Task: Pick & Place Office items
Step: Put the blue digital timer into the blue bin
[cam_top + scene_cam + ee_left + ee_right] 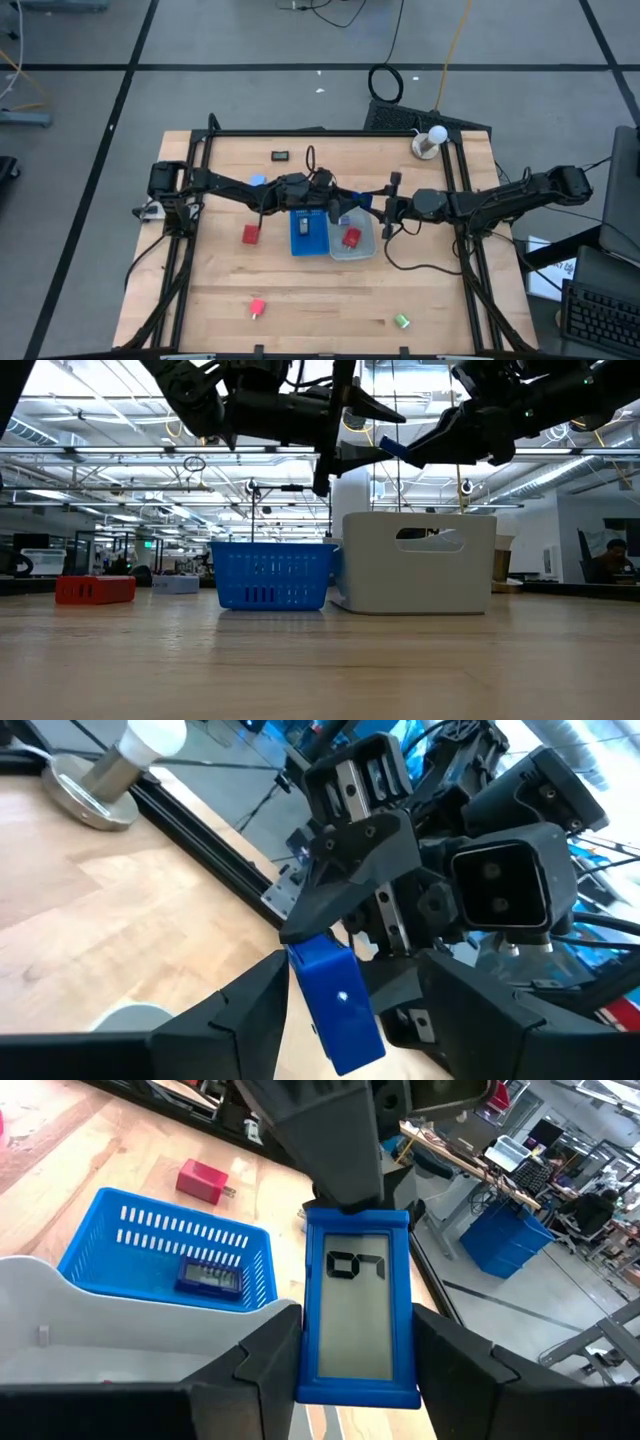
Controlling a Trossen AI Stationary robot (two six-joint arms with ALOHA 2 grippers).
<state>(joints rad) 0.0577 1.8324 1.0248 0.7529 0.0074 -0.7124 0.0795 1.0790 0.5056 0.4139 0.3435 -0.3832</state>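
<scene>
A dark blue flat rectangle with a grey display point(355, 1320) hangs in the air between both grippers, above the clear tray point(360, 250). My right gripper point(357, 1380) is shut on it. My left gripper point(350, 1040) is open. Its fingers stand on either side of the rectangle's other end point(335, 1005), and I cannot tell whether they touch it. A second dark blue rectangle point(210, 1278) lies in the blue ribbed tray point(308, 240). One red block point(351, 237) lies in the clear tray. My right gripper pinches the dark blue rectangle across its width, one finger on each long side edge point(305, 1350), at the end nearer its wrist. The fingers come level from the table's right side and lie along the piece. The rectangle is lifted clear, display face showing.
Loose on the table are a red block point(250, 234), another red one point(257, 308), a green one point(402, 321), a pale blue piece point(257, 181) and a black rectangle point(281, 155). A white knob on a round base point(430, 142) stands at the far right corner.
</scene>
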